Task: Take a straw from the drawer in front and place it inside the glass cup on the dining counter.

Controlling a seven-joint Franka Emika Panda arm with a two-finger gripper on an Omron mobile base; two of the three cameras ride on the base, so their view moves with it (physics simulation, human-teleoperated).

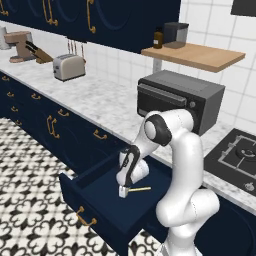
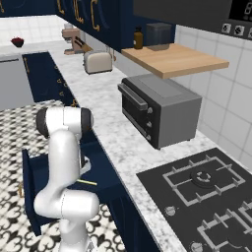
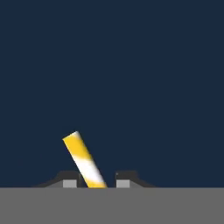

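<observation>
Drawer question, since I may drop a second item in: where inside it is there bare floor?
The drawer floor is bare navy from the gripper toward the brass-handled front and the left wall. It is crowded at the back right, where the gripper stands over the straw and the arm leans in.

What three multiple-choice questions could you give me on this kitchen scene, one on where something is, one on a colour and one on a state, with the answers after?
1. Where does the straw lie?
A. In the drawer
B. On the hob
C. On the wooden shelf

2. What colour is the drawer's handle?
A. Black
B. Brass
C. White

3. How does the drawer stand?
A. Pushed shut
B. Lifted out onto the floor
C. Pulled open

Answers:
1 A, the yellow stick rests on the drawer floor with the gripper at one end.
2 B, a curved brass pull sits on the navy front.
3 C, the box juts out from the cabinets with its inside showing.
</observation>
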